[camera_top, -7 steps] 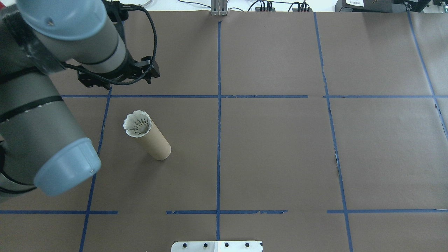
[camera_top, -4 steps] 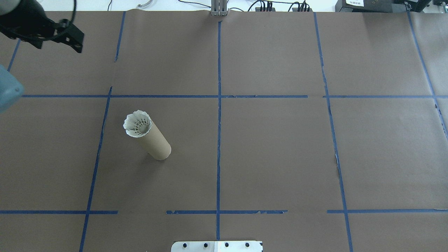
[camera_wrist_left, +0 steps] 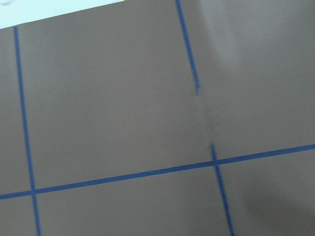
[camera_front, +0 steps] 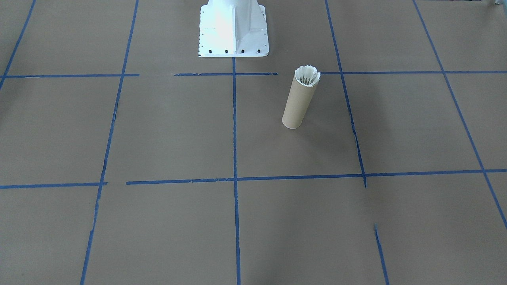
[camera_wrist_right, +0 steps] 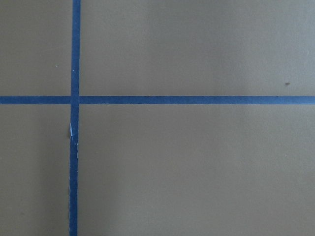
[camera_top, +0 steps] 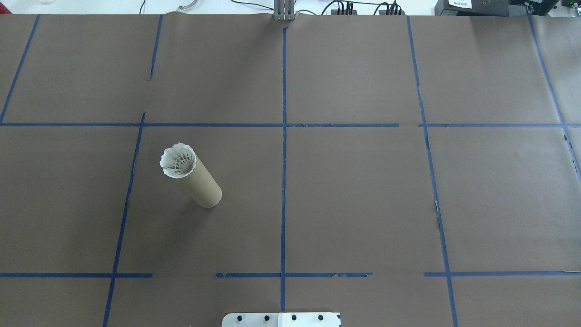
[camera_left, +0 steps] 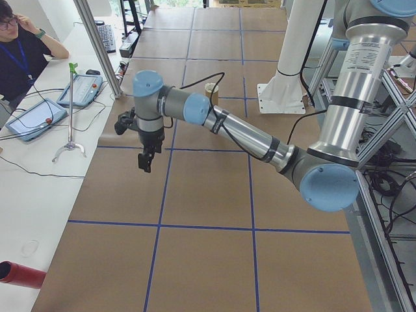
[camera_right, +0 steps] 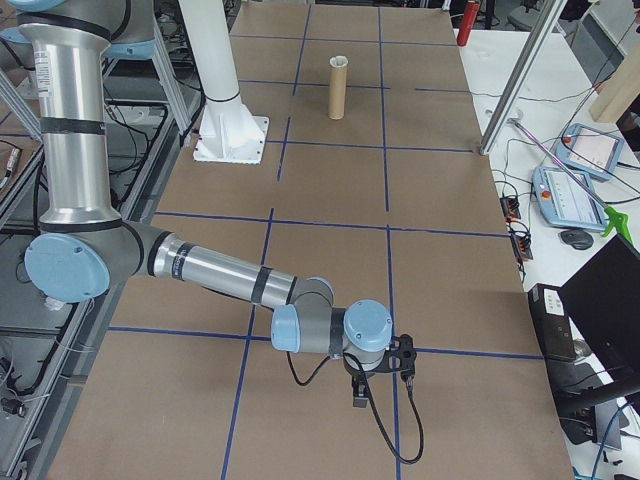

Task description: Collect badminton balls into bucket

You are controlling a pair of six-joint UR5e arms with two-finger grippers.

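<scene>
We are looking over a table (camera_top: 363,190) covered in brown paper and marked off with blue tape lines (camera_top: 283,136), and both of our arms are sitting well away from the work. The left arm (camera_left: 247,133) is reaching out over the table's left end, its gripper (camera_left: 146,159) hanging tips-down above bare paper; the right arm (camera_right: 215,270) is doing the same at the right end, its gripper (camera_right: 360,392) low over a tape line. Both grippers are showing only in the side views, so we cannot tell how far either pair of fingers is parted, and we are seeing nothing held in either. The right wrist camera is showing only paper and tape, the left one also a white surface beyond the paper's edge.

The tube (camera_top: 199,184) is standing upright on the left half, its long axis vertical, mouth up. From the left fingers it is lying back toward the table's middle and our base (camera_front: 233,29); from the right fingers it is lying much farther off, across most of the table. The left arm is the nearer one.

The shuttlecock (camera_top: 178,160) is sitting in the tube's mouth, feather skirt up and flaring just past the rim, cork hidden inside. We are judging the collecting done, with no other shuttlecock visible on the paper.
</scene>
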